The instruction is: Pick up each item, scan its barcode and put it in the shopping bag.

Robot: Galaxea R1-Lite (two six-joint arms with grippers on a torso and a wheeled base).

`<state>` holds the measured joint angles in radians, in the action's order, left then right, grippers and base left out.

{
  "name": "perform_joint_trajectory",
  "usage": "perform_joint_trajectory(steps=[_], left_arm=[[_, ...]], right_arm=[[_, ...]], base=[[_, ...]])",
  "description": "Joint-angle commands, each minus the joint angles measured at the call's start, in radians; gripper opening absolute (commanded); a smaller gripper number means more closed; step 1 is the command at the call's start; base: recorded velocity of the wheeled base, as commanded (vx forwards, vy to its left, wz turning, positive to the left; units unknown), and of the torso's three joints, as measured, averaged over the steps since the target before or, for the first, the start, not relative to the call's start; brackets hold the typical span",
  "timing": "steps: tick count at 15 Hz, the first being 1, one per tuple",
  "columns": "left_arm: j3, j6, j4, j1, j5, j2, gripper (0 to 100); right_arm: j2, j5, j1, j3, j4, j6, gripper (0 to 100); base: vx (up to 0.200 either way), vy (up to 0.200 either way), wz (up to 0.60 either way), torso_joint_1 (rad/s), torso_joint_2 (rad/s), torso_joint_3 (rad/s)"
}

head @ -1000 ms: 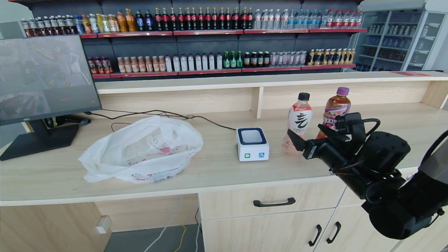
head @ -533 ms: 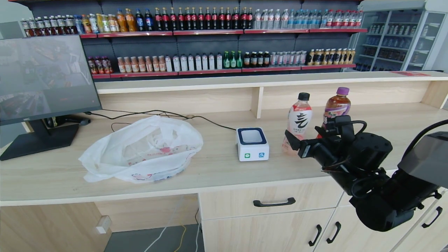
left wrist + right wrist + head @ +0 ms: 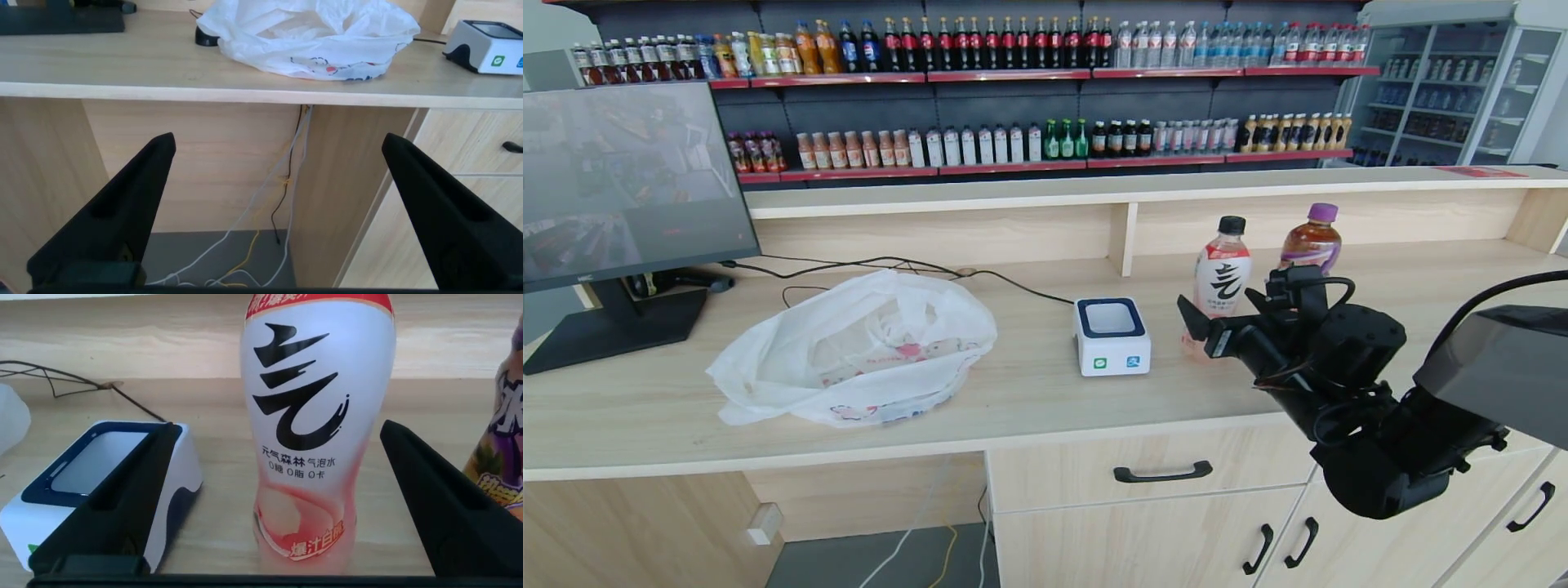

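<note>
Facing the pink bottle (image 3: 1222, 278) just beside the scanner (image 3: 1112, 335), the right gripper (image 3: 278, 429) is wide open for the pick; next, I think, it must advance and close.

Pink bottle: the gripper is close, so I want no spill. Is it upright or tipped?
Upright: the pink bottle stands on its base on the counter, cap on top.

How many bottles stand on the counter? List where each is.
2. The pink bottle stands right of the scanner; the purple-capped bottle right of it. The bag may hide more.
</note>
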<state>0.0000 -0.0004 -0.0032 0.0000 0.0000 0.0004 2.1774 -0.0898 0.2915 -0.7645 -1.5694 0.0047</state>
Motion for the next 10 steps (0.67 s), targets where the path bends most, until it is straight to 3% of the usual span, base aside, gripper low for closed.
perform_joint_trajectory(steps=[1,10], left_arm=[[0.0,0.002,-0.001,0.0,0.0,0.0,100],[0.0,0.002,-0.004,0.0,0.0,0.0,100]], right_arm=[[0.033,-0.001,0.0,-0.036,-0.001,0.008,100],[0.108,0.001,-0.018,-0.133,-0.001,0.011,100]], base=[[0.0,0.0,0.0,0.0,0.0,0.0],[0.0,0.0,0.0,0.0,0.0,0.0]])
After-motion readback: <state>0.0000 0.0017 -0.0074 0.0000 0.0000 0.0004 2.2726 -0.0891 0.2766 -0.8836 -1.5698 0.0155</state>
